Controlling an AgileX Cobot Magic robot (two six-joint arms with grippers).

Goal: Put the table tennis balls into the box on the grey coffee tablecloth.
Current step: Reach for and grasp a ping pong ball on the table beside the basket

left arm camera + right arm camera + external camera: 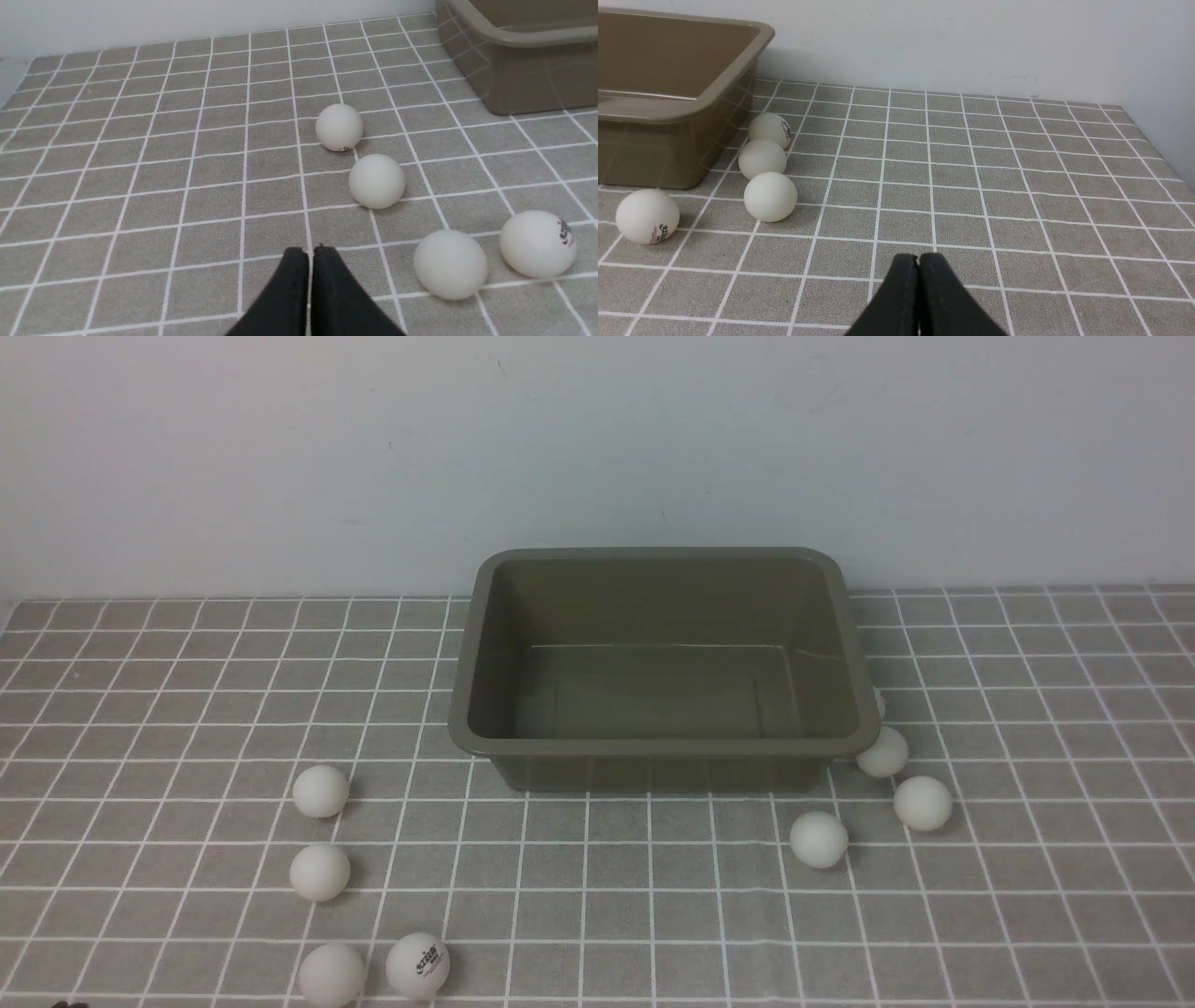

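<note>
The box sits far and central on the grey checked cloth. Four white balls lie on the cloth to its near left, the printed ball nearest. Four more hug the box's near right corner, all outside it. The left fingers and right fingers are each clenched together, grasping nothing.

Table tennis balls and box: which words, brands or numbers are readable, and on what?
Nothing can be read.
Olive-brown plastic box: none.
Matte white table tennis ball, front left: red and dark logo, too blurred.
Right-side white balls: small print, too blurred.
Left-side far white ball: tiny mark, unreadable.
</note>
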